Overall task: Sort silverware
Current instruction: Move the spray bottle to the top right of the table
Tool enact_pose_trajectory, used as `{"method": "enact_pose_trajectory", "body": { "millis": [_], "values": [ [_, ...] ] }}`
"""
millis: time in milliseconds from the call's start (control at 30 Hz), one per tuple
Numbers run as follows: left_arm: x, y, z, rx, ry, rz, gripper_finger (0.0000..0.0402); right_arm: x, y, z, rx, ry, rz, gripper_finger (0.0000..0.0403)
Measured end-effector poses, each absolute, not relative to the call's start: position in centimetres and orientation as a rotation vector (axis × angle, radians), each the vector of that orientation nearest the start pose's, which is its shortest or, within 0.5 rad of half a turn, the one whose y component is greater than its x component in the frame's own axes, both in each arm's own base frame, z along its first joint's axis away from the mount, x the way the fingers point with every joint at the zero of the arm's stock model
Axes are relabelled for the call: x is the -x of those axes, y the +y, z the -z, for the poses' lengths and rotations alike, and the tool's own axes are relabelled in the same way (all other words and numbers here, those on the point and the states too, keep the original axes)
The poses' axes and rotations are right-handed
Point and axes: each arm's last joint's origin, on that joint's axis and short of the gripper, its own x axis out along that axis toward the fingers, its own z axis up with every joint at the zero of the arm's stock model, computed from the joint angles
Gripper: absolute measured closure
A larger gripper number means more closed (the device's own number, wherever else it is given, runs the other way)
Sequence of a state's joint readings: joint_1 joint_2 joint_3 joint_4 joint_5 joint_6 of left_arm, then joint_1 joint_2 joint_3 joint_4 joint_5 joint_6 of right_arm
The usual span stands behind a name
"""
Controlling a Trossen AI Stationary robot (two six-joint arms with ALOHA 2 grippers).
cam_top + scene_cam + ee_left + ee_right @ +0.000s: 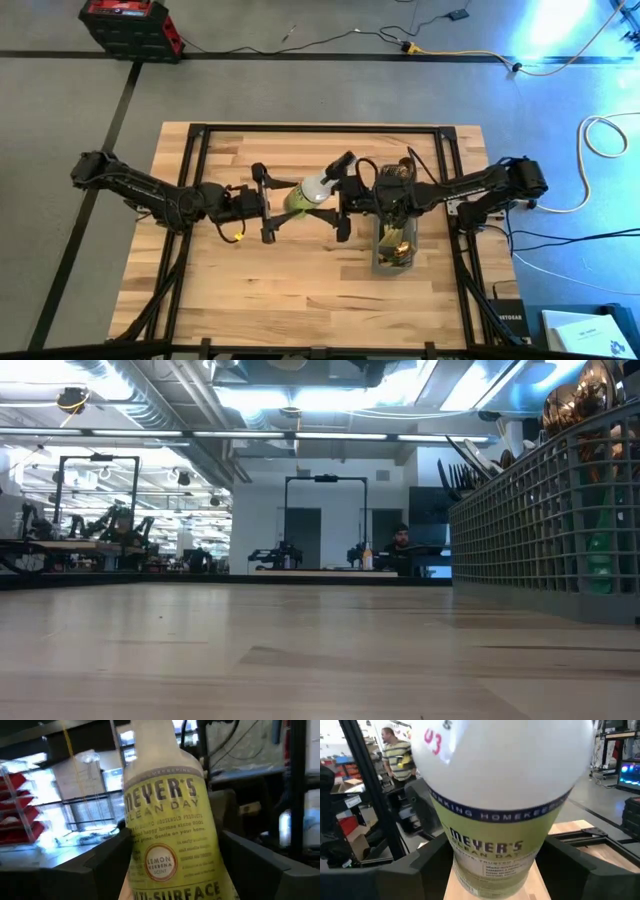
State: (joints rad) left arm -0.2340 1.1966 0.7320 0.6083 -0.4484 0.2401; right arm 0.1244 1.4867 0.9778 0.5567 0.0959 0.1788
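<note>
While both grippers, left [270,205] and right [343,205], clamp the spray bottle [312,190] mid-table, the silverware [397,245] waits in the caddy [380,262] at four o'clock; uneven pulls could drop it.

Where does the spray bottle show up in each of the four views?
High view: spray bottle at table centre, between the left gripper and right gripper.
Low view: not in it; only the mesh caddy at right.
Left wrist view: fills the centre, label readable.
Right wrist view: fills the centre, top nearest.
Shared landmark: its yellow-green label.
</note>
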Motion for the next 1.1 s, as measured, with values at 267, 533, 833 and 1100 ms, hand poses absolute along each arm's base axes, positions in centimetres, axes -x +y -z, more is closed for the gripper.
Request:
{"method": "enact_pose_trajectory", "body": {
  "millis": [267, 533, 833, 1100],
  "values": [
    [-26.2, -5.0, -30.3, -0.185, -0.104, -0.222, 0.0121, -34.8, 3.3, -30.0, -0.192, -0.038, -0.085, 0.014],
    [-26.4, -5.1, -30.3, -0.168, -0.117, -0.198, 0.0121, -35.7, 3.5, -30.3, -0.174, -0.048, -0.102, 0.0089],
    [-26.4, -5.2, -30.3, -0.166, -0.121, -0.189, 0.0121, -35.8, 3.5, -30.4, -0.171, -0.05, -0.11, 0.0117],
    [-25.5, -5.0, -31.3, -0.217, -0.156, -0.2, 0.0121, -35.9, 3.5, -30.4, -0.172, -0.037, -0.097, 0.0147]
  ]
}}
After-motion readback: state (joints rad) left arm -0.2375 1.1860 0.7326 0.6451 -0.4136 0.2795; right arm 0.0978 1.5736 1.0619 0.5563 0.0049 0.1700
